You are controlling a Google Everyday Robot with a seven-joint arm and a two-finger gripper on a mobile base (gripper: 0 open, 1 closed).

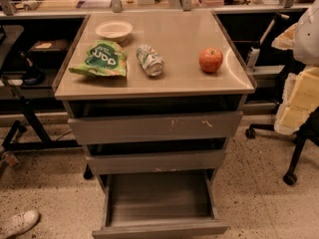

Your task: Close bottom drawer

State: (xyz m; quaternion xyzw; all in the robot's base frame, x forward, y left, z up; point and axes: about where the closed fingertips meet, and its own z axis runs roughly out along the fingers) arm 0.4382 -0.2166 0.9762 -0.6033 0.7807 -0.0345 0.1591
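The bottom drawer (159,228) is pulled far out of the grey cabinet, toward the lower edge of the camera view. It is a wide shallow tray with a bare inside and a plain front panel. Above it the middle drawer (157,162) stands slightly out, with a pale chip on its lower edge. The top drawer (155,127), with white scratches on its front, also stands slightly out. The gripper is in view.
On the cabinet top (174,78) lie a white bowl (114,30), a green chip bag (101,59), a can on its side (150,59) and a red apple (211,59). An office chair (301,128) stands at right. A white shoe (18,223) is at lower left.
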